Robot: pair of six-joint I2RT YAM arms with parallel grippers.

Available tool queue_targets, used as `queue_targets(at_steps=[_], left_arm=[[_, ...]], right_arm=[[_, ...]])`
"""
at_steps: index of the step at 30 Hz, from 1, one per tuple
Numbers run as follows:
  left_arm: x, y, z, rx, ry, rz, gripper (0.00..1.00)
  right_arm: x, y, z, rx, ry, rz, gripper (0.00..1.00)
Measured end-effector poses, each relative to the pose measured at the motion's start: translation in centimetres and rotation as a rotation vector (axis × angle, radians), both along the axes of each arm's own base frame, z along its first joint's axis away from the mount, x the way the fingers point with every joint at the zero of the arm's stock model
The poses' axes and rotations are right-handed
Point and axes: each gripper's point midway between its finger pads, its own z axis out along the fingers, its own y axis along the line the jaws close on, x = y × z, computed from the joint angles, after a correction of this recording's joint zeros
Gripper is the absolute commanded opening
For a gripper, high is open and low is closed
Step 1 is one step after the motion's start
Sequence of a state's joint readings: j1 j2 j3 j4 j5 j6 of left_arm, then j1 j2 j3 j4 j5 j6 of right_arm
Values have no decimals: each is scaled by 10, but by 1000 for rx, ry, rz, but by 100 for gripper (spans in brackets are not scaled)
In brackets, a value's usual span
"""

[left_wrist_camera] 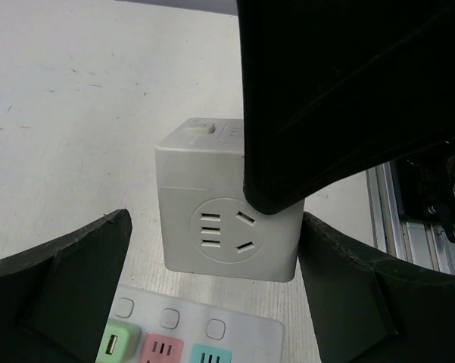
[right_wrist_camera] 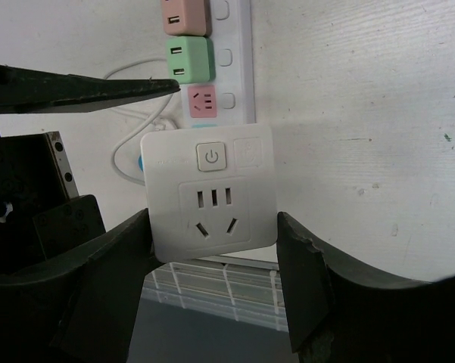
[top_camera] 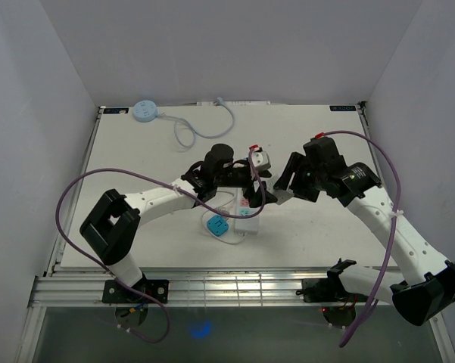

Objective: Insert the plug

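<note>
We see bright, even light that comes from above. The white table [top_camera: 129, 147] looks a bit washed out, and the shadows under the arms are soft and pale. In the left wrist view the white cube [left_wrist_camera: 227, 227] is sharp, but the left fingers [left_wrist_camera: 60, 287] are very dark with little detail. The right fingers [right_wrist_camera: 325, 295] look just as dark.
</note>
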State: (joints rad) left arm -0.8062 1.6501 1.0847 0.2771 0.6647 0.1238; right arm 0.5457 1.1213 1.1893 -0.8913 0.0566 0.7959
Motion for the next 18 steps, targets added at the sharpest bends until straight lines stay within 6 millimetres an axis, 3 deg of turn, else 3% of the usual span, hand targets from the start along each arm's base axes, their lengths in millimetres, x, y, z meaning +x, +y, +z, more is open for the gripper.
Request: queue_targets(at_steps=[3,7,8,10,11,13,15,16,17,18], left_arm=[[3,-2,-4,11,8,3,93],[2,-4,-2,10,4,-11,73],[1,-4,-2,10,3,-17,60],[-1,-4,-2,9,-1,-31,45],[-1,-4,-2,10,-6,-36,25],[-3,-4,-3,9,-15,-50,0],[-5,-3,-4,9,-21,-62,0],[-5,-3,-5,8,-24,-66,0],[-6,-3,-6,7,-26,-68,0],[-7,-2,-7,5,-27,-69,0]], right_arm=[[0,1,0,0,-4,6,8],[2,2,1,0,-15,8,8],[3,2,2,-1,-22,9,10],[5,2,2,-3,-31,14,16],[5,2,2,-3,-34,17,17],[4,3,0,-2,-34,22,21],[3,3,-1,3,-35,25,26],[3,4,-1,3,-33,27,30],[3,4,-2,4,-32,30,46],[2,4,-2,2,-32,34,76]])
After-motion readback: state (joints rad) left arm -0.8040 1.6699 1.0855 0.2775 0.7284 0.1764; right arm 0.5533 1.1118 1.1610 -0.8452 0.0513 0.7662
